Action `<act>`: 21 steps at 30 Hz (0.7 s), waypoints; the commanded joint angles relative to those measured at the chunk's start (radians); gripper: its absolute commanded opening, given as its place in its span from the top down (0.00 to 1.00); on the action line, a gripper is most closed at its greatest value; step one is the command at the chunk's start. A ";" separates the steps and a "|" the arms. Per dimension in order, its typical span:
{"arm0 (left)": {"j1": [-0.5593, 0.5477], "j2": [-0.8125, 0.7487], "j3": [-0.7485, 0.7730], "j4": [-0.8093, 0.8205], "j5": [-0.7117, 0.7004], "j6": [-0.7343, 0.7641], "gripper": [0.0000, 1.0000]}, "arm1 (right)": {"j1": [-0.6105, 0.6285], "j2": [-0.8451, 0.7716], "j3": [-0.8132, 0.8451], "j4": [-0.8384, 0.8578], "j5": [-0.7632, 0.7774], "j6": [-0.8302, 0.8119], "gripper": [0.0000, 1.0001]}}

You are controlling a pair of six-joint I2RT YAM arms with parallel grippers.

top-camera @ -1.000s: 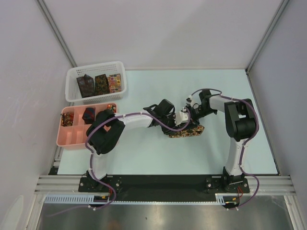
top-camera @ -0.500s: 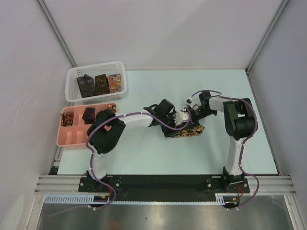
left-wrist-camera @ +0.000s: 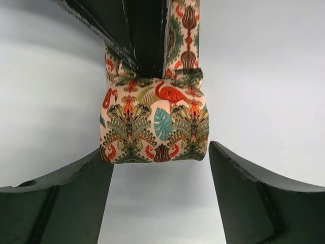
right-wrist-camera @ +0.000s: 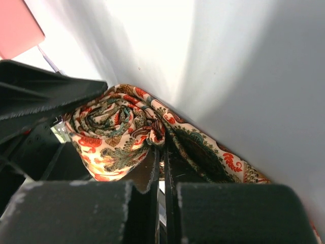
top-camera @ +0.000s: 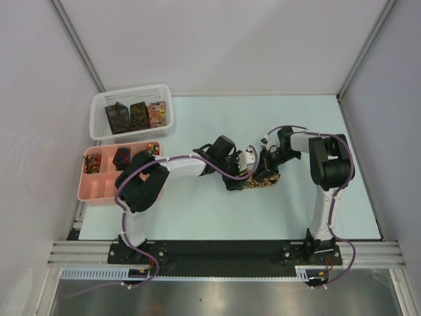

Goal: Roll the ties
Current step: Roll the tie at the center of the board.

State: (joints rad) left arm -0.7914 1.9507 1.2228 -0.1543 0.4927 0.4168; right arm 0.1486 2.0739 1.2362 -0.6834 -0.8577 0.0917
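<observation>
Left gripper [left-wrist-camera: 158, 155]: released. Your jaws stand wide apart, one finger on each side of the tie's [left-wrist-camera: 155, 124] rolled end. Neither finger touches it in the wrist view.

Right gripper [right-wrist-camera: 163, 151]: clenched. Your fingers are closed flat together, tips pressed into the cloth where the roll meets the loose tail. You cannot tell whether any cloth is pinched between them.

Tie: flamingo-and-leaf print on cream, wound into a tight roll, tail running off past the right fingers. It lies on the table [top-camera: 197, 210], well to the right of the tray [top-camera: 99, 189].

Tray: pink. Its far compartments hold small rolls [top-camera: 122, 158]; the near ones show bare pink.

Basket [top-camera: 99, 105]: white mesh, just behind the tray. It holds three folded ties [top-camera: 137, 116] standing side by side.
</observation>
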 commanded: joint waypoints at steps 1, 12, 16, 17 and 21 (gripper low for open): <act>-0.002 -0.007 0.026 0.091 0.115 -0.045 0.21 | 0.023 0.038 -0.029 0.051 0.172 -0.024 1.00; -0.011 0.093 0.080 0.027 0.086 0.002 0.52 | 0.055 0.061 -0.047 0.122 0.106 0.022 1.00; -0.006 0.047 0.050 -0.060 0.058 0.051 0.78 | 0.091 0.072 -0.069 0.172 0.083 0.066 1.00; -0.002 0.031 0.044 -0.085 0.055 0.063 0.81 | 0.106 0.072 -0.073 0.186 0.074 0.094 1.00; 0.011 -0.022 0.006 -0.229 -0.007 0.145 0.88 | 0.134 0.058 -0.063 0.205 0.004 0.125 0.96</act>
State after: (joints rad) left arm -0.7822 2.0022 1.2766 -0.1825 0.5148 0.4637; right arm 0.1825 2.0766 1.1957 -0.5915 -0.9070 0.1898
